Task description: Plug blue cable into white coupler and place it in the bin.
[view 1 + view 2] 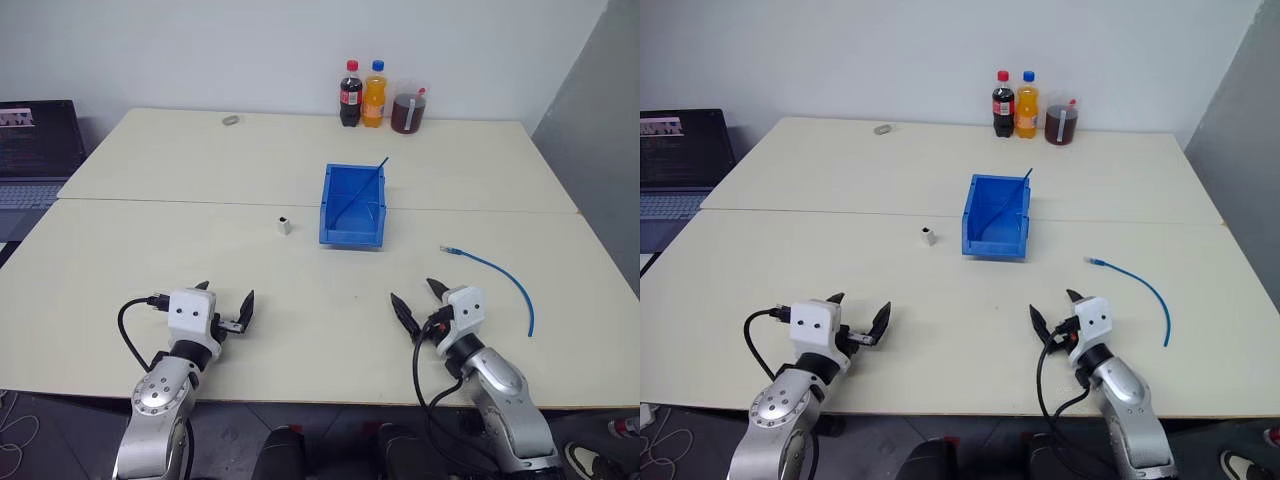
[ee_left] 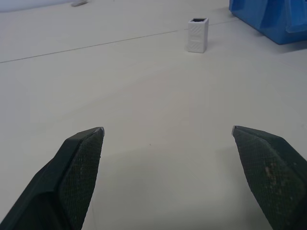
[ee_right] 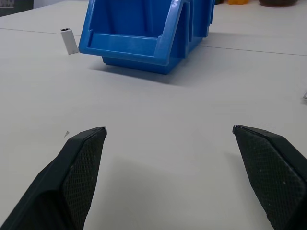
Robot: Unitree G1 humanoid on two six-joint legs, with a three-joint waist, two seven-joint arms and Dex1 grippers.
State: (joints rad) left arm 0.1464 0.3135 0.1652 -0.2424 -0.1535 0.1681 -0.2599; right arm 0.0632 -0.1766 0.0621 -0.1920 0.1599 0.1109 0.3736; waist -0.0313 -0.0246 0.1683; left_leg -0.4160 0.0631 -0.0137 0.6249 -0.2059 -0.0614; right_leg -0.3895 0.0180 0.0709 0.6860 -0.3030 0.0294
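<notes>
- Blue plastic makes up the bin, which stands near the middle of the pale table with its lowered front lip toward the robot; a thin dark-blue strand slants across it, its upper end poking over the far right corner, and I can make out nothing else inside.
- White coupler stands upright just at 9 o'clock of the bin, apart from it, dark socket facing up.
- Blue cable lies loose on the table at about 4 o'clock of the bin, well apart, curving from its clear plug end toward the right edge.
- Left gripper hovers over the near table at 7 o'clock of the bin, fingers spread wide, holding nothing.
- Right gripper sits at 5 o'clock of the bin, fingers likewise wide and empty, with the cable off to its right.
- Head views add three drinks at the far edge at 12 o'clock, a small ring-like object and a laptop at far left.
- Left wrist view brings the coupler close, showing ribbed sides, with a bin corner beside it.
- Right wrist view faces the bin's front lip, coupler beside it.
</notes>
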